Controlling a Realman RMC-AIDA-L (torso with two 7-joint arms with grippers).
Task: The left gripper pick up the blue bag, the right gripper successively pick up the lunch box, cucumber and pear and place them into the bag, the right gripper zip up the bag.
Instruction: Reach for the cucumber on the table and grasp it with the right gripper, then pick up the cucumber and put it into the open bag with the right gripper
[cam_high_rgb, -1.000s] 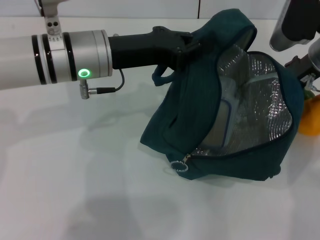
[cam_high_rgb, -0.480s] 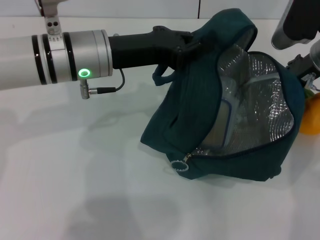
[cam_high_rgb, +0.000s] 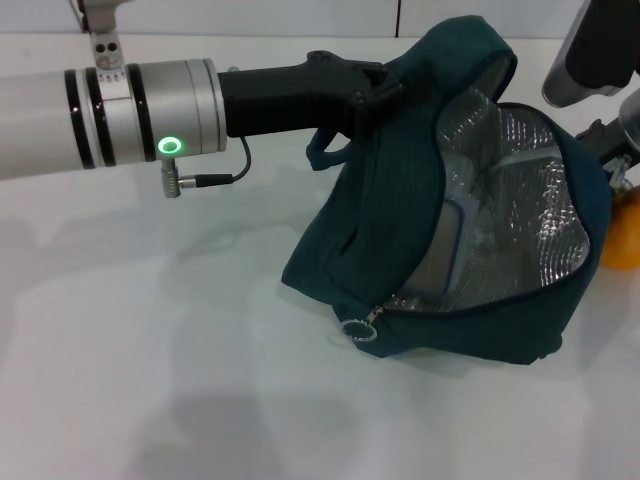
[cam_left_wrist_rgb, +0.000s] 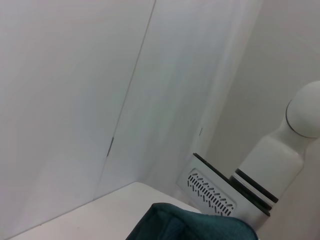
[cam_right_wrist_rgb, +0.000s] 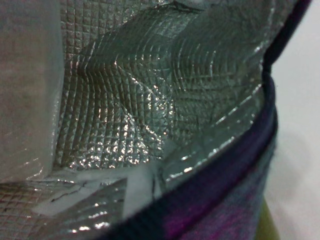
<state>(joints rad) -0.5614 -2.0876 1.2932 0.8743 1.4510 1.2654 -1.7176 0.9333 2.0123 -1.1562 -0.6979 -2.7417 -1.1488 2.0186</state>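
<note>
The blue bag (cam_high_rgb: 380, 230) lies tilted on the white table with its mouth open and its silver foil lining (cam_high_rgb: 520, 190) showing. My left gripper (cam_high_rgb: 385, 95) reaches in from the left and is shut on the fabric at the bag's top. Inside the bag sits the lunch box (cam_high_rgb: 448, 245), clear with a blue rim. My right gripper (cam_high_rgb: 608, 135) is at the bag's far right rim, mostly hidden behind it. The orange-yellow pear (cam_high_rgb: 622, 235) peeks out behind the bag's right side. The right wrist view looks into the foil lining (cam_right_wrist_rgb: 140, 100) over the bag's rim (cam_right_wrist_rgb: 225, 175). I cannot make out the cucumber.
The zipper's metal ring pull (cam_high_rgb: 356, 333) hangs at the bag's front lower corner. A loop handle (cam_high_rgb: 322, 152) droops under my left gripper. White table (cam_high_rgb: 150, 350) spreads to the left and front. A wall stands behind.
My right arm has shifted slightly down and to the right. The bag's right rim has bulged outward, covering more of the pear. The left arm has not moved.
</note>
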